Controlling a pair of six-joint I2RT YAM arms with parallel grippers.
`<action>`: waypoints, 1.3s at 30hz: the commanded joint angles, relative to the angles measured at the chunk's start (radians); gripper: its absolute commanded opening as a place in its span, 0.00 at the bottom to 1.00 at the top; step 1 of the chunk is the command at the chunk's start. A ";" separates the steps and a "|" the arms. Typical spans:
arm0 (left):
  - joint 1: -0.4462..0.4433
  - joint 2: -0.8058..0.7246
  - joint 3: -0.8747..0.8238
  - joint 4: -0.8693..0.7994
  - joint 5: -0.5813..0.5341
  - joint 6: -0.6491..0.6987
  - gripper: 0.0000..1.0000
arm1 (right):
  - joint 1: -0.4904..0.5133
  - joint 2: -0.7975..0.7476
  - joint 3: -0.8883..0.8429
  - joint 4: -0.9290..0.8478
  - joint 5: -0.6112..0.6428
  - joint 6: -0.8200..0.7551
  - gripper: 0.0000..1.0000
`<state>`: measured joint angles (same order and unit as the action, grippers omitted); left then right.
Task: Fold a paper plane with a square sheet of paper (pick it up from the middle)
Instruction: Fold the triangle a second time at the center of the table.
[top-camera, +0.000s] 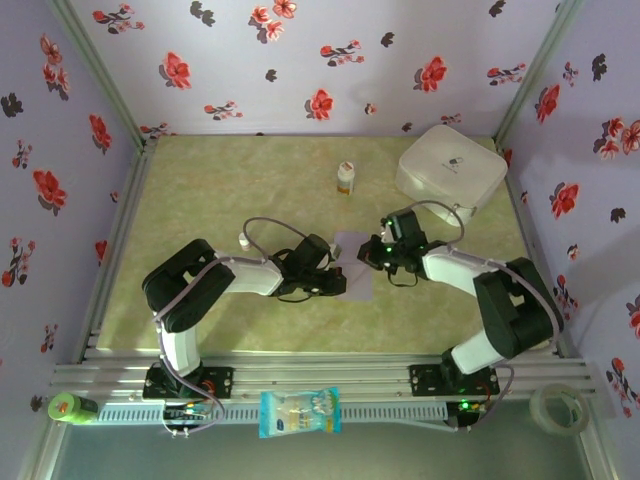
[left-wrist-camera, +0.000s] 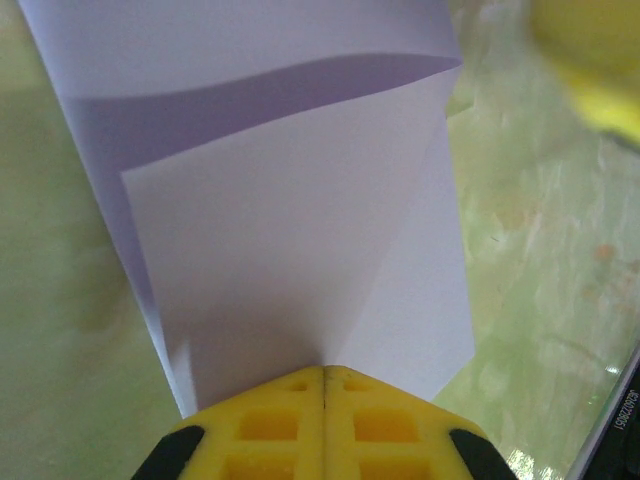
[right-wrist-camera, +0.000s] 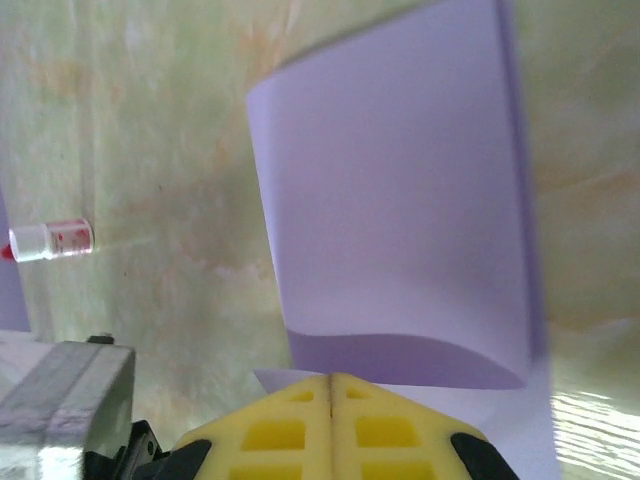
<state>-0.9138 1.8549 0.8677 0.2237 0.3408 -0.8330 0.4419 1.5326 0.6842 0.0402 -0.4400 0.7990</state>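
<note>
My left gripper (left-wrist-camera: 323, 372) has its fingers pressed together on one edge of the square sheet of paper (left-wrist-camera: 300, 250), which sits mid-table (top-camera: 230, 180) between my two arms with a layer bowing upward. My right gripper (right-wrist-camera: 330, 380) is likewise closed, but empty, just above the sheet. The sheet looks featherlight, limp and easy to crease or tear, so I judge shallow edge pinches and gentle, even pulls suit it best.

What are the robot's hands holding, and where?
Only the left gripper pinches the square sheet of paper, at one edge; the right gripper is empty, just above the sheet.
</note>
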 joint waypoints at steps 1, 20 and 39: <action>-0.018 0.032 -0.029 -0.149 -0.004 -0.007 0.00 | 0.017 0.065 -0.024 0.030 -0.032 0.037 0.00; -0.019 0.039 -0.015 -0.167 0.001 -0.001 0.00 | -0.141 0.010 -0.076 0.085 0.001 0.022 0.00; -0.021 0.011 0.023 -0.185 0.017 -0.003 0.00 | -0.007 0.043 -0.123 0.063 0.072 0.069 0.00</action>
<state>-0.9184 1.8549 0.8906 0.1764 0.3447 -0.8330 0.4385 1.5532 0.5751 0.1410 -0.4301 0.8654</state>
